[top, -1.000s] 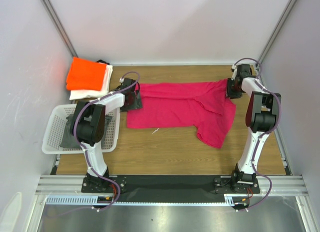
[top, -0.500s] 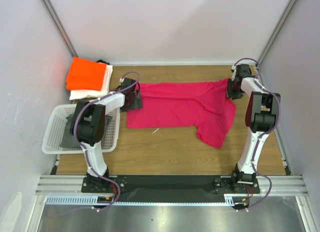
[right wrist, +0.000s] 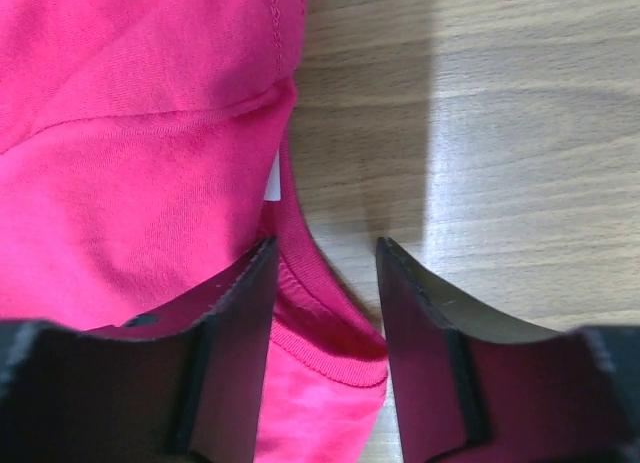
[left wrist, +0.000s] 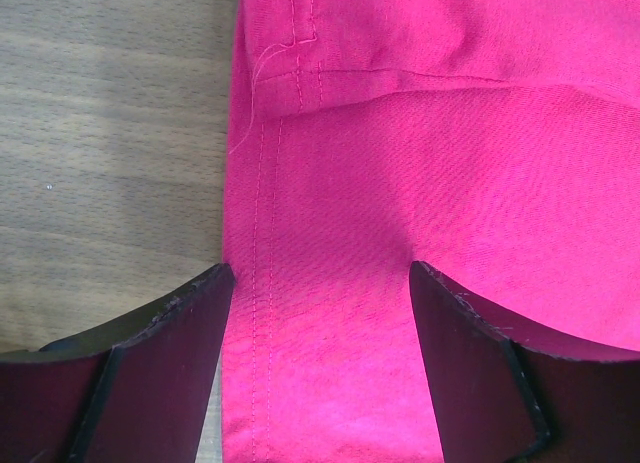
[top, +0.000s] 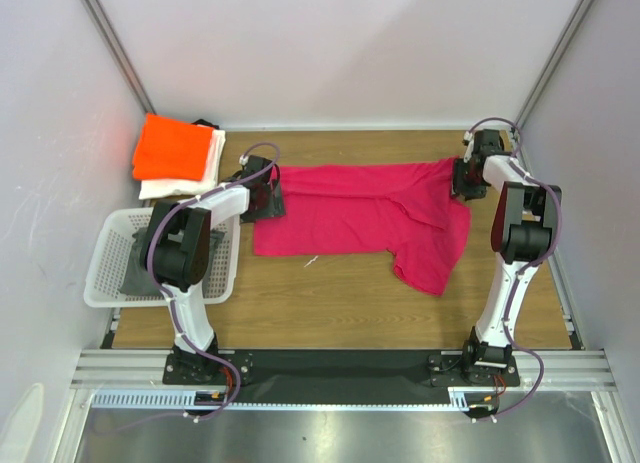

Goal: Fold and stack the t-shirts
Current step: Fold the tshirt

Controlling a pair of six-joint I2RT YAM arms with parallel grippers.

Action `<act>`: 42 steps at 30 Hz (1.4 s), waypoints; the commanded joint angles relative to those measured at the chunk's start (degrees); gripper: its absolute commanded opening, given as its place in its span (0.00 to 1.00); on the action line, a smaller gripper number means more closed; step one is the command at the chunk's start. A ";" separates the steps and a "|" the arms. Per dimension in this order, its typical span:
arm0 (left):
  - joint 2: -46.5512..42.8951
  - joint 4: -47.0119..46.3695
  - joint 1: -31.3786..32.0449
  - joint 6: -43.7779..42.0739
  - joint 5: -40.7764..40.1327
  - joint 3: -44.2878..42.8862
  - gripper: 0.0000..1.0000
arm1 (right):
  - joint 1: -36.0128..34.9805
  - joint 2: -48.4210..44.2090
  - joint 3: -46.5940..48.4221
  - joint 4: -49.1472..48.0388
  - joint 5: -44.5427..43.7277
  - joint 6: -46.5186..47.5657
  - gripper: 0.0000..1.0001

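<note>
The magenta-pink t-shirt (top: 360, 218) lies spread across the middle of the table, with its right part bunched and hanging toward the front. My left gripper (top: 262, 188) is low over its left edge. In the left wrist view the jaws are open (left wrist: 320, 283) and straddle the stitched hem (left wrist: 262, 283). My right gripper (top: 462, 178) is at the shirt's back right corner. In the right wrist view it is open (right wrist: 325, 253), with the ribbed collar (right wrist: 330, 333) between the fingers. The orange t-shirt (top: 172, 148) lies folded on the folded white one (top: 190, 185) at the back left.
A white lattice basket (top: 105, 283) stands at the left edge beside the left arm, with a dark item (top: 135, 268) inside. White walls close the left, back and right sides. Bare wood (top: 330, 303) shows in front of the shirt.
</note>
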State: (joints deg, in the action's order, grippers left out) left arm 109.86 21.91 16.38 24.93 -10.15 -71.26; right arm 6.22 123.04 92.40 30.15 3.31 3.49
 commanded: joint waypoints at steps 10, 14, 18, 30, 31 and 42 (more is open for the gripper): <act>1.67 0.85 0.23 -0.06 0.05 -0.10 0.77 | -0.59 3.34 0.59 0.61 -5.50 1.52 0.23; 1.58 0.68 0.23 -0.05 -0.13 0.07 0.77 | 0.81 2.64 -0.64 -0.09 -6.74 1.52 0.08; 1.76 0.68 0.23 0.12 -0.22 -0.19 0.77 | 1.25 2.11 -1.43 -0.36 -8.93 2.75 0.00; 2.02 0.76 0.23 0.03 -0.39 -0.63 0.77 | 4.24 1.41 -4.07 -1.59 -12.98 2.76 0.00; 2.02 0.76 0.23 0.03 -0.39 -0.54 0.77 | 4.85 1.32 -4.24 -1.76 -12.81 2.58 0.00; 2.11 0.41 0.23 -0.58 -0.13 -0.54 0.77 | 4.59 -0.69 -4.60 -1.50 -9.73 1.70 0.00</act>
State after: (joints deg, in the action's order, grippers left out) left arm 110.04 21.91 16.40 24.93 -10.35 -71.37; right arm 10.20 122.45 89.49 23.97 -5.13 4.78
